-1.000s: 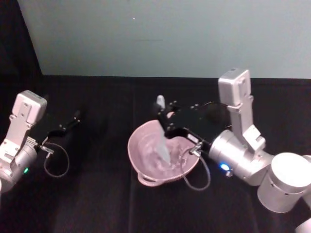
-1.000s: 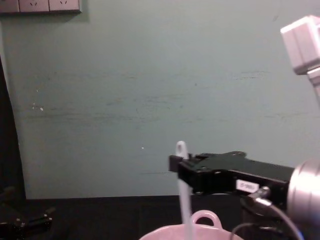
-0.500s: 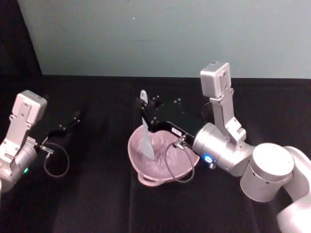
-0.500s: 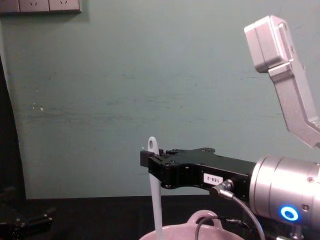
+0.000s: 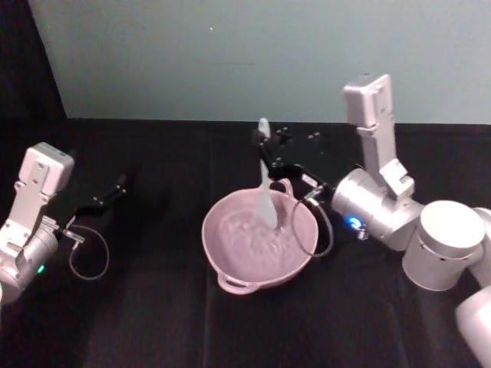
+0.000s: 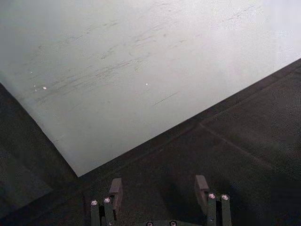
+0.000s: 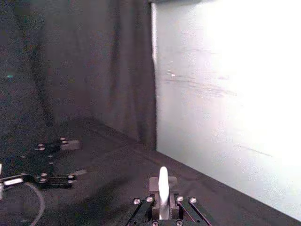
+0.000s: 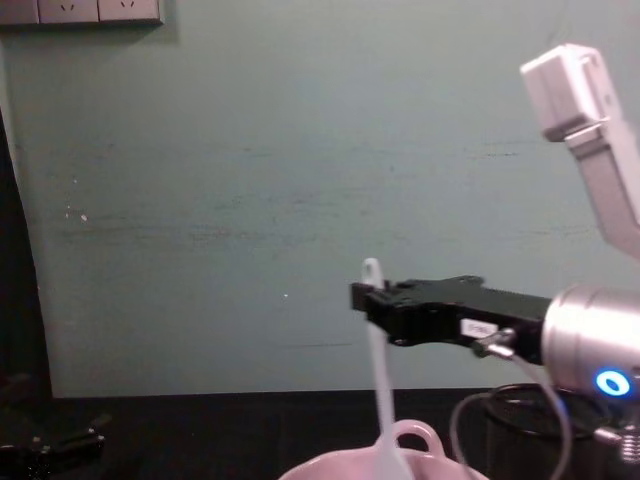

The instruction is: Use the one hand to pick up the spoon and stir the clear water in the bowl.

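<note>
The pale pink bowl holds water in the middle of the black table, and its rim shows at the chest view's lower edge. The white spoon stands nearly upright, its flat head dipped in the water at the bowl's far right side. My right gripper is shut on the spoon's upper handle, just below the hole end. The right wrist view has the handle tip pinched between the jaws. My left gripper is parked at the far left, open and empty.
The right gripper's cable loops down over the bowl's right rim. A small loop handle rises from the bowl's far rim. Behind everything stands a pale green wall. Black cloth covers the table around the bowl.
The right gripper swung the spoon from the bowl's left side across the water to its far right side. The left arm has not moved.
</note>
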Controlling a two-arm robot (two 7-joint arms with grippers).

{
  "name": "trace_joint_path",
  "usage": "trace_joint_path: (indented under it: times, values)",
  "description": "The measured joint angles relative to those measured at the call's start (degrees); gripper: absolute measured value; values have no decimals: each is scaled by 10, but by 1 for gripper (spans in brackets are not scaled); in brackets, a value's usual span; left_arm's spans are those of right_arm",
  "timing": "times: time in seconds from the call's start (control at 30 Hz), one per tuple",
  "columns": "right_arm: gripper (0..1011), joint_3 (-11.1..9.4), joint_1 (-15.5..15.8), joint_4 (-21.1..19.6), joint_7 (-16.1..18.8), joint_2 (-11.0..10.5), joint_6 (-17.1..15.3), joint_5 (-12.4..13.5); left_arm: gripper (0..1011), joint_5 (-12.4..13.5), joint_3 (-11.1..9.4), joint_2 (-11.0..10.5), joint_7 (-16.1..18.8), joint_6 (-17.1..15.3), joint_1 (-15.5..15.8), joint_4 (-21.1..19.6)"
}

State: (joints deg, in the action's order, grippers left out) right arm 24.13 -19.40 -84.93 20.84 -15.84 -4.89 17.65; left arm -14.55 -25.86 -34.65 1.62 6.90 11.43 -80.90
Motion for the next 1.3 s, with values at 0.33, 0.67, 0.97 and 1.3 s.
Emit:
trace_joint_path:
  times: [0.33, 0.67, 0.97, 1.3]
  values:
    - [118, -26, 34, -45, -6, -29, -7, 6, 1011, 0, 0, 0, 0, 0, 0, 0]
    - [118, -23, 74, -92, -10, -39, -16, 10, 1011, 0, 0, 0, 0, 0, 0, 0]
    - [118, 23, 83, -120, -1, -24, -14, -10, 1011, 0, 0, 0, 0, 0, 0, 0]
    - [118, 39, 47, -75, 9, 8, -6, -10, 1011, 0, 0, 0, 0, 0, 0, 0]
